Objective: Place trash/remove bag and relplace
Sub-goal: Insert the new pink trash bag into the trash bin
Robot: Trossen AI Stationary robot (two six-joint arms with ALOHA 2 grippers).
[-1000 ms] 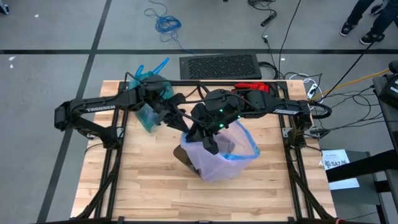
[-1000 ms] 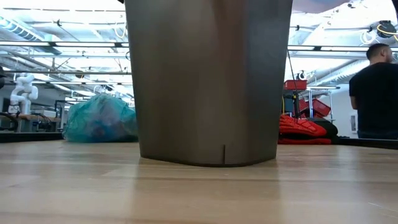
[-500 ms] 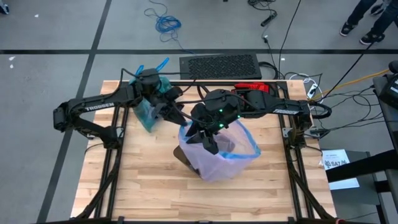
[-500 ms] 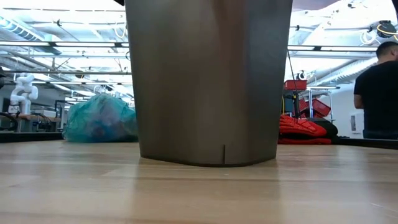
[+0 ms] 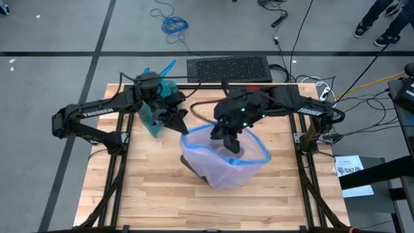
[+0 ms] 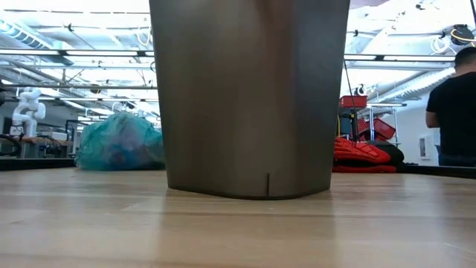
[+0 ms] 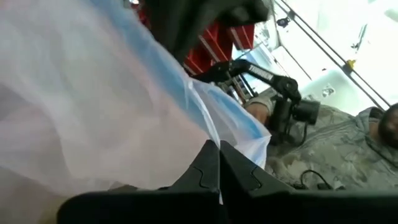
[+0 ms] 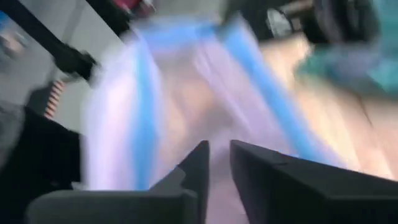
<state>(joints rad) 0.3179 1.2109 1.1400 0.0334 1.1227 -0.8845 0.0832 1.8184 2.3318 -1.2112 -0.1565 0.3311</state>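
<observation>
The replacement step is in hand: the pale pink liner [image 5: 223,165] drapes the bin [image 6: 249,97] mid-tabletop. The left gripper [image 5: 183,131], jaws closed, pinches its blue-edged left rim. The right gripper [image 5: 233,145], jaws slightly parted and empty, hovers over its mouth. The full teal bag [image 5: 155,110] sits far-left. Next, the rim needs stretching over the bin's edge.

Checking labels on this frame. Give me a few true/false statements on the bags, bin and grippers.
1. The pink bag lines the bin. True.
2. The teal bag sits inside the bin. False: it lies on the table at the far left, beside the bin.
3. The left gripper pinches the pink bag's rim. True.
4. The right gripper is off the table. False: it is over the bag's mouth.
5. The red item is on the table's right. True.
</observation>
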